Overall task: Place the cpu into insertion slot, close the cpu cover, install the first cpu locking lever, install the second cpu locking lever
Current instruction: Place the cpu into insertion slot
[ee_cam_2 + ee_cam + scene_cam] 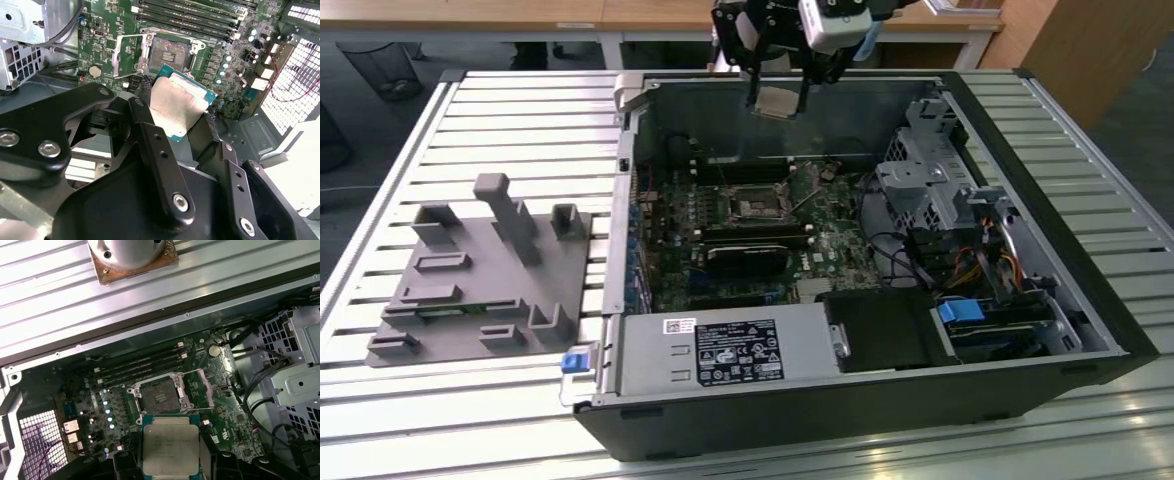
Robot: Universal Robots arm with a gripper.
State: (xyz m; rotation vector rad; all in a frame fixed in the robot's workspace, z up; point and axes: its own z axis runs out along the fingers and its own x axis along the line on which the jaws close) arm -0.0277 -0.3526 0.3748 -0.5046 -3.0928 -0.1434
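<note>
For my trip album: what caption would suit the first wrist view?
The robot's hand holds the cpu above the open insertion slot inside the computer case.

Slatted metal table [480,120] — perhaps wooden desks [520,12] behind

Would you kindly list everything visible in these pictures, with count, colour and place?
small square metal cpu: one, silvery-grey, held in the gripper over the board.
square insertion slot: one, dark centre, silvery rim, on the board, empty.
thin metal cpu cover frame: one, silvery, swung open beside the slot.
green circuit board: one, green, inside the case.
black computer case: one, black, open on the table.
labelled power supply box: one, silvery, at the case's edge.
moulded fixture block: one, grey, on the table, the exterior view's left.
slatted metal table: one, pale silver, under everything.
gripper: one, black, shut on the cpu.
</note>
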